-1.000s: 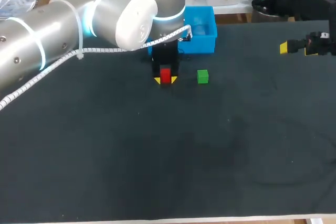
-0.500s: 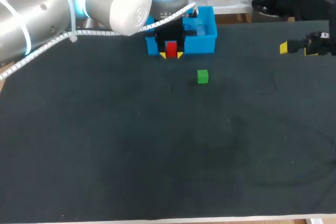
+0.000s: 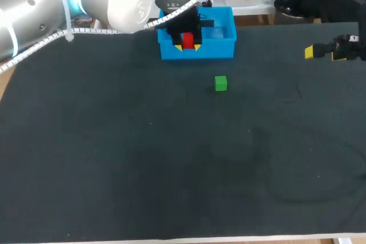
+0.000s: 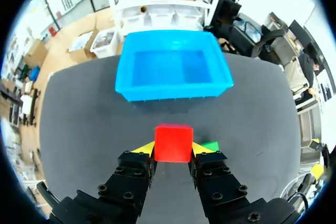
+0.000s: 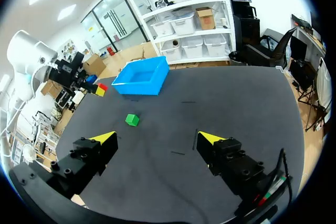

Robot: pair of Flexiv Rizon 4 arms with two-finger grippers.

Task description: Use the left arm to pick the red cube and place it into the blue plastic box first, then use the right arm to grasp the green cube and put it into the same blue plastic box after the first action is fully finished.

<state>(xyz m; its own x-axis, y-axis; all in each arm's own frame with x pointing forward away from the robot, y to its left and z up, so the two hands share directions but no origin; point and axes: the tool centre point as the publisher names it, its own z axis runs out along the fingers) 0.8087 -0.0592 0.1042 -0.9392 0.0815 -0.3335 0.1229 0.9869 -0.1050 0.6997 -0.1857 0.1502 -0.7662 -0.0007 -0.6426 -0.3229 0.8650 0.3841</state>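
Left wrist view gives the clearest account of the grip. The left gripper (image 4: 173, 149) is clamped on the red cube (image 4: 173, 142), one yellow tip flat on each of two opposite faces, at 9 and 3 o'clock of the block. The cube looks like a small, stiff, light block with smooth faces. It should not crush, but it could pivot if held by an edge, so a centred hold across flat sides suits it.

The blue box (image 4: 173, 85) lies ahead at 12 o'clock, its hollow open and bare. Dark table (image 4: 79, 124) shows around the cube, so I judge the cube is held high and just short of the near wall.

From the head view alone, the cube seems to sit over the box's near side, close to its middle. Only the wrist picture exposes that gap. The head view in turn shows the whole layout, with the green cube (image 3: 221, 83) on the table at about 5 o'clock from the box and well apart from it. The right gripper (image 3: 327, 52) is parked far off at 3 o'clock.

In the right wrist view that gripper's jaws stand wide apart with nothing between them. The green cube is ahead at about 11 o'clock and the box beyond it. It should handle like the red one and is best taken from above across opposite faces.
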